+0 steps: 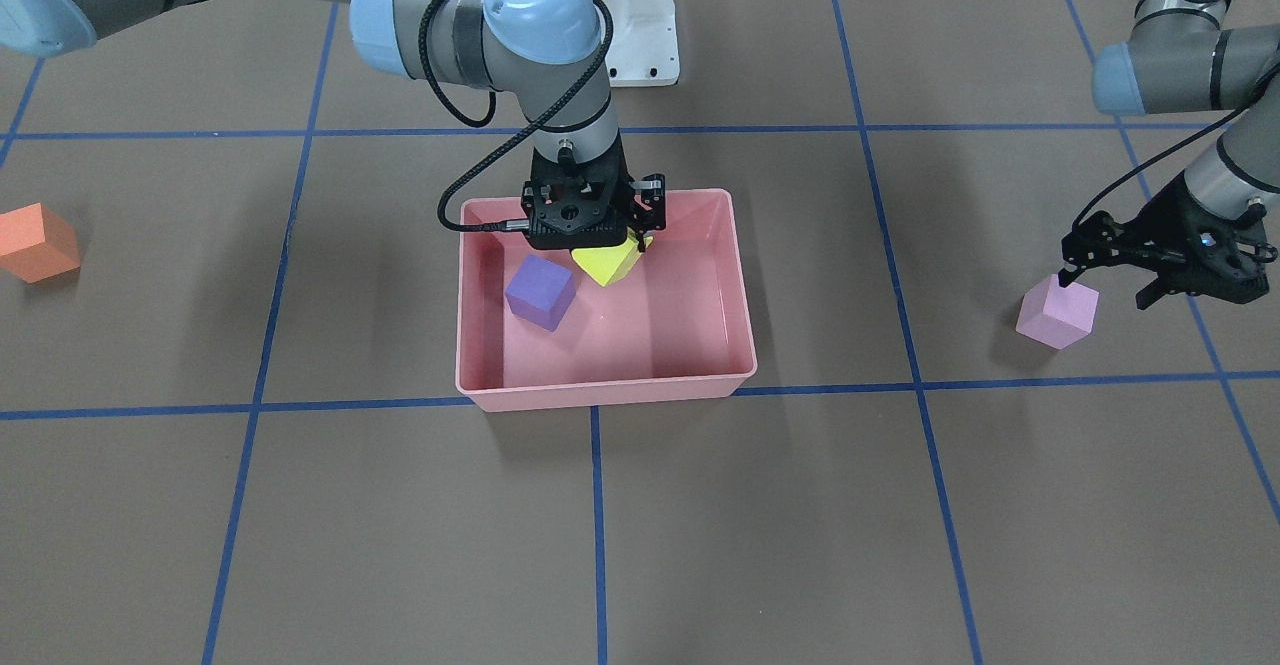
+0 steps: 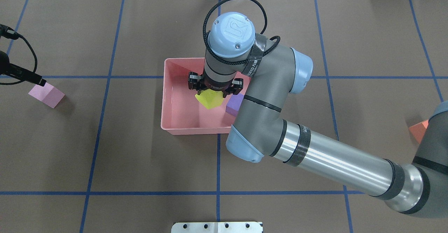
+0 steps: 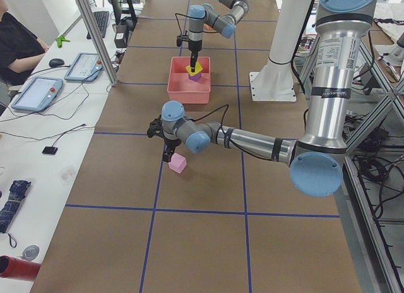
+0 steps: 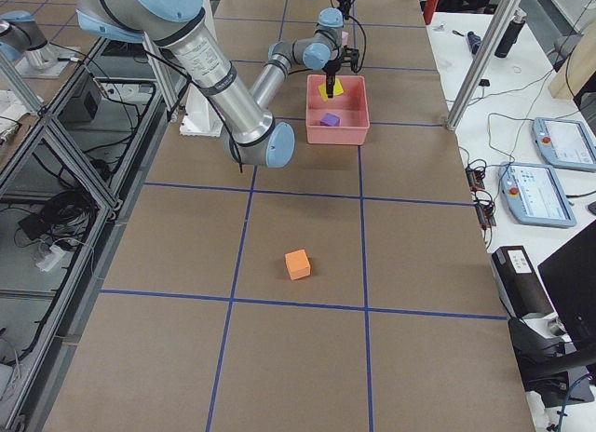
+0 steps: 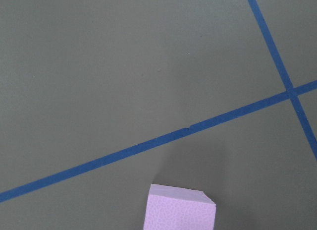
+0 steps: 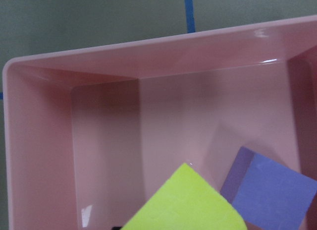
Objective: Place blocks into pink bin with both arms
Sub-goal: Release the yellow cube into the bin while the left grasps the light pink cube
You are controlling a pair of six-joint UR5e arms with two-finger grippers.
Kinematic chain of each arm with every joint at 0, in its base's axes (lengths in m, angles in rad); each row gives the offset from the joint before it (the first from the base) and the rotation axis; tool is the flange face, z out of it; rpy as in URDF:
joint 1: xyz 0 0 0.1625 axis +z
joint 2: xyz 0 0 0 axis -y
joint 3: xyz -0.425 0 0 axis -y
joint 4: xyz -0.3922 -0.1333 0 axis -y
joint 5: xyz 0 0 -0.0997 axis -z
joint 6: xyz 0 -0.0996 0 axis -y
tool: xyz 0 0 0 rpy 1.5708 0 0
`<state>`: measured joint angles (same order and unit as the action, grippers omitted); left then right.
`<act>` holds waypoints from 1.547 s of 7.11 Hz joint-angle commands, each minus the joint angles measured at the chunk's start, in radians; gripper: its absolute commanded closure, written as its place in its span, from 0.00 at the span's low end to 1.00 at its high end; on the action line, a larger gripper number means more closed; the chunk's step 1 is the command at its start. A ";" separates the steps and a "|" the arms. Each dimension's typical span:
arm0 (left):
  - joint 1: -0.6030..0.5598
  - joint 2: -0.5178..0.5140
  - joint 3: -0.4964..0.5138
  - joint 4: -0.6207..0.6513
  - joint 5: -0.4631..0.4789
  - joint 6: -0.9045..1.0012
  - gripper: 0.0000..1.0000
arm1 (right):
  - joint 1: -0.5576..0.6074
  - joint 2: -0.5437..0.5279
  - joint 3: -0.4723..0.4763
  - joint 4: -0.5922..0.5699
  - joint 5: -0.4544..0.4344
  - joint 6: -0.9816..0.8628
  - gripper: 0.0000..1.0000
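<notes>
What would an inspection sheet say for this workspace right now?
Surface: brown paper-covered table with blue tape grid.
Job's things: shallow salmon-pink plastic bin holds dark purple matte cube; pale pink cube and orange cube on table.
Clutter: nothing seen.
Grippers: right pincer shut on tilted yellow cube over bin; left pincer open by pink cube.
Cables: black cable loops off right wrist.
Surroundings: seated person, tablet-like pendants on side bench.

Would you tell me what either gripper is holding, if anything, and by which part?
The right gripper holds the yellow block by its upper part, tilted over the pink bin. The left gripper, open by the pale pink block, holds nothing.
</notes>
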<state>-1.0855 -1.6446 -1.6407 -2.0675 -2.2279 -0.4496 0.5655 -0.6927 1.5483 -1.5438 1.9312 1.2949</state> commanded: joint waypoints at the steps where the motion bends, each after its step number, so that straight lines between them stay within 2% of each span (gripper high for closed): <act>1: 0.077 0.002 0.004 -0.043 0.062 -0.089 0.00 | -0.004 0.001 -0.001 0.004 0.000 0.010 1.00; 3: 0.078 0.008 0.009 -0.043 0.062 -0.077 0.01 | -0.007 0.001 -0.002 0.004 0.000 0.017 1.00; 5: 0.075 0.015 0.045 -0.042 0.063 0.020 0.01 | -0.016 0.004 -0.007 0.005 0.000 0.017 1.00; 9: 0.068 0.016 0.059 -0.042 0.068 0.022 0.01 | -0.024 0.010 -0.014 0.007 0.000 0.015 1.00; 10: 0.076 0.006 0.079 -0.043 0.114 0.022 0.01 | -0.027 0.010 -0.026 0.022 0.000 0.015 1.00; 11: 0.076 -0.001 0.094 -0.045 0.119 0.019 0.01 | -0.035 0.010 -0.054 0.056 0.000 0.017 1.00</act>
<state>-1.0117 -1.6368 -1.5656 -2.1106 -2.1282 -0.4285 0.5379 -0.6832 1.5200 -1.5189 1.9313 1.3103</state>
